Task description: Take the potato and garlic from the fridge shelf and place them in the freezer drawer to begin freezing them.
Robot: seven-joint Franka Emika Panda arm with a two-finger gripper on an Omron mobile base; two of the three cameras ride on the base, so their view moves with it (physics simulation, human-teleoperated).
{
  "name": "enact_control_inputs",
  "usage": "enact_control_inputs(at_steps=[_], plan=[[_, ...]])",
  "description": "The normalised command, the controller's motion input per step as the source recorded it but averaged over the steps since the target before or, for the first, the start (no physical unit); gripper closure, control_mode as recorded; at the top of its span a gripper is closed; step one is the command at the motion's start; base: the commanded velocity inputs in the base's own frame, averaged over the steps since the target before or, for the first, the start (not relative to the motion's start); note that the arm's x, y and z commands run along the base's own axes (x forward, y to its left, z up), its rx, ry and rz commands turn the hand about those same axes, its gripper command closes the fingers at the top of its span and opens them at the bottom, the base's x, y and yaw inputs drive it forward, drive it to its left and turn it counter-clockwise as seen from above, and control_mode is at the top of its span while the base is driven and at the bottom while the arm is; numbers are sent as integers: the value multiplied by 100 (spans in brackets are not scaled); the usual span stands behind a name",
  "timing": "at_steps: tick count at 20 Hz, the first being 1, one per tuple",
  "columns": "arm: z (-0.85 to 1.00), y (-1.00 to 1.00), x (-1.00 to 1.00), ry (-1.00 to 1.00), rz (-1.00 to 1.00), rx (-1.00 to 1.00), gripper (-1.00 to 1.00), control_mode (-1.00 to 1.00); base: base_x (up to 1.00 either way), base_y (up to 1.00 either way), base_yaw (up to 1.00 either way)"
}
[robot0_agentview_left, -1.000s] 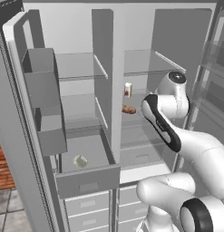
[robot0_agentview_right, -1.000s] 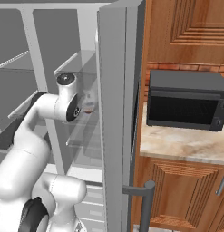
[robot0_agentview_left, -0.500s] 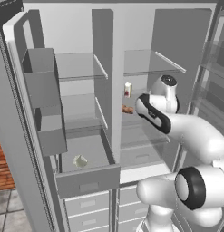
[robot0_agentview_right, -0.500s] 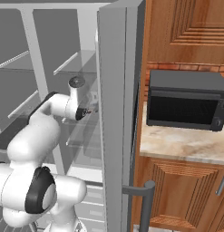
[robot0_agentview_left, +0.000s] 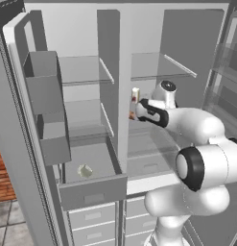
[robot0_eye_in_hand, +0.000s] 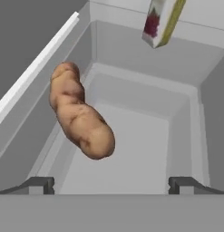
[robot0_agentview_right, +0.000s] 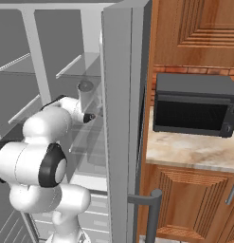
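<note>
- Reaching into the fridge's right compartment: gripper (robot0_eye_in_hand: 111, 183) fingers spread wide, holding nothing.
- potato (robot0_eye_in_hand: 80, 113) lies on the shelf just ahead of the fingertips, left of centre, untouched.
- white carton (robot0_eye_in_hand: 159, 20) stands behind it.
- garlic (robot0_agentview_left: 84, 170) sits in the pulled-out freezer drawer (robot0_agentview_left: 93, 193), lower left.

garlic (robot0_agentview_left: 84, 170) in the freezer drawer (robot0_agentview_left: 91, 191) — potato (robot0_eye_in_hand: 80, 113) on the fridge shelf (robot0_eye_in_hand: 131, 149) near the carton (robot0_eye_in_hand: 159, 20)

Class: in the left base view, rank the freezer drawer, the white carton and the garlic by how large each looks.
1. freezer drawer
2. white carton
3. garlic, close to the carton in size, so their order is unsure.
</note>
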Motion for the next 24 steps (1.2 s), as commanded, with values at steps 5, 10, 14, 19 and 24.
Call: enact_control_inputs(at_steps=[5,10,14,19,24], plan=[[-30,13,49,4,1,1,-100,-100,0,0,0],[-21,12,48,1,1,1,-100,-100,0,0,0],[-23,14,45,3,1,1,-100,-100,0,0,0],[-59,12,11,6,3,0,100,-100,0,0,0],[-56,4,0,1,2,0,100,-100,0,0,0]])
